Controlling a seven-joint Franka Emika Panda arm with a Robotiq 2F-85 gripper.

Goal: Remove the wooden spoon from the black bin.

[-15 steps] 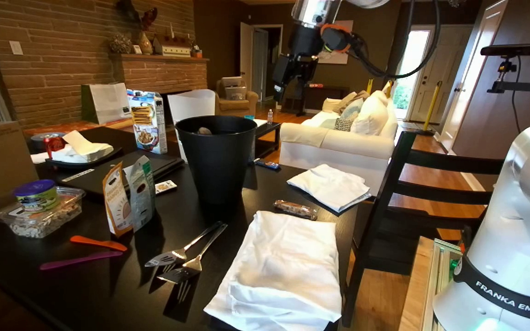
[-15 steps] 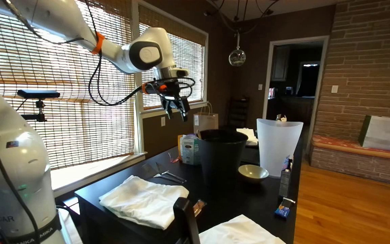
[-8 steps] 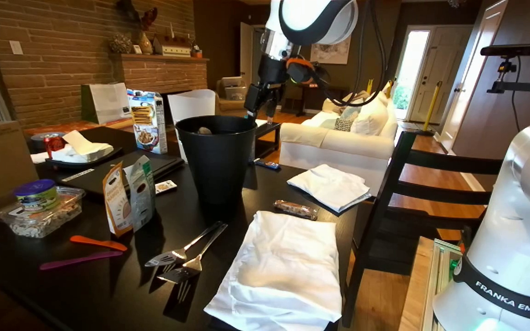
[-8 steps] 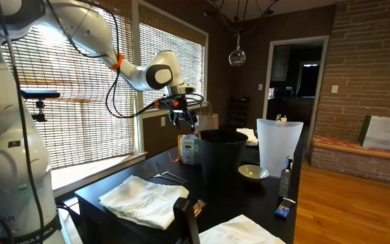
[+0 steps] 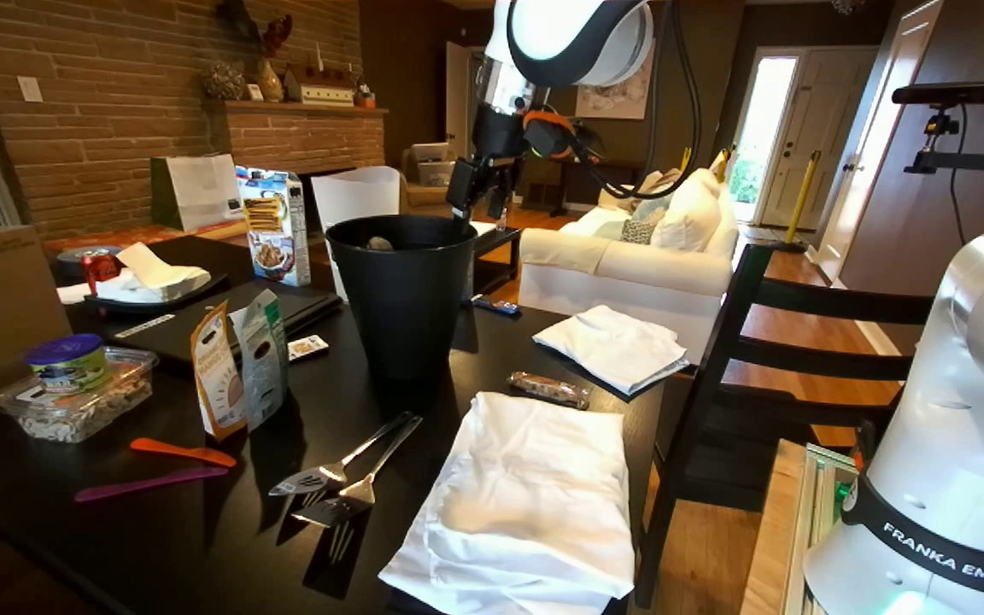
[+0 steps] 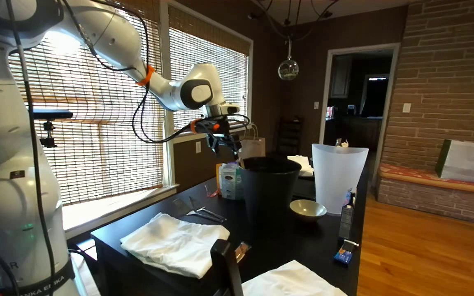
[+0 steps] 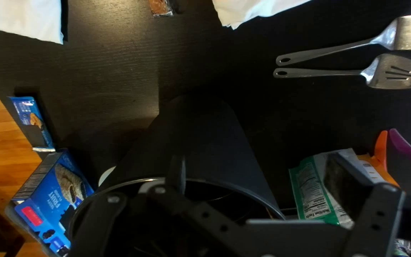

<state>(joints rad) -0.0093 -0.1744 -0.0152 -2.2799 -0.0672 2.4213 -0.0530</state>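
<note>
One wooden spoon (image 5: 379, 244), I judge from where I stand: rounded end showing inside one black bin (image 5: 402, 312). One gripper (image 7: 259, 171): fingers wide apart, nothing held, near the rim. Stage, seemingly: pre-grasp. Next: centring over the spoon's end, lowering, closing.

Both exterior views face across the table (image 5: 227, 542), sharing the bin (image 6: 268, 193) near mid-frame; wrist view looks down, close.
</note>
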